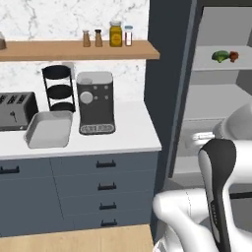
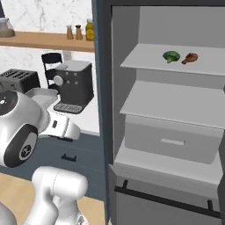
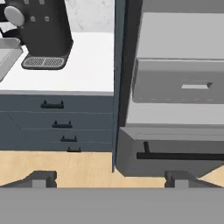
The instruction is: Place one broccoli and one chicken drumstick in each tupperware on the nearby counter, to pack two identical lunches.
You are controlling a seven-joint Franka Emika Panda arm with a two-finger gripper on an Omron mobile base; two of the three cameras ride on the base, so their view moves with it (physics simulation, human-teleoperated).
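Note:
One broccoli point(image 2: 171, 56) and one chicken drumstick point(image 2: 190, 57) lie side by side on the upper shelf of the open fridge; they are the same broccoli point(image 1: 220, 56) and drumstick point(image 1: 234, 56) at the top right of the left base view. A light-grey tupperware point(image 1: 48, 129) sits empty on the white counter point(image 1: 133, 133) between the toaster and the coffee machine, and its corner point(image 3: 6, 59) reaches into the hand view. My gripper point(image 3: 111, 179) is open and holds nothing. It hangs low, facing the join between the cabinets and the fridge.
A black coffee machine point(image 1: 96, 103), a toaster point(image 1: 15, 110) and a black tiered rack point(image 1: 60, 88) stand on the counter. Spice jars line the wooden shelf point(image 1: 78, 49). The fridge has a grey drawer point(image 2: 171, 140) and a lower bin point(image 3: 175, 153).

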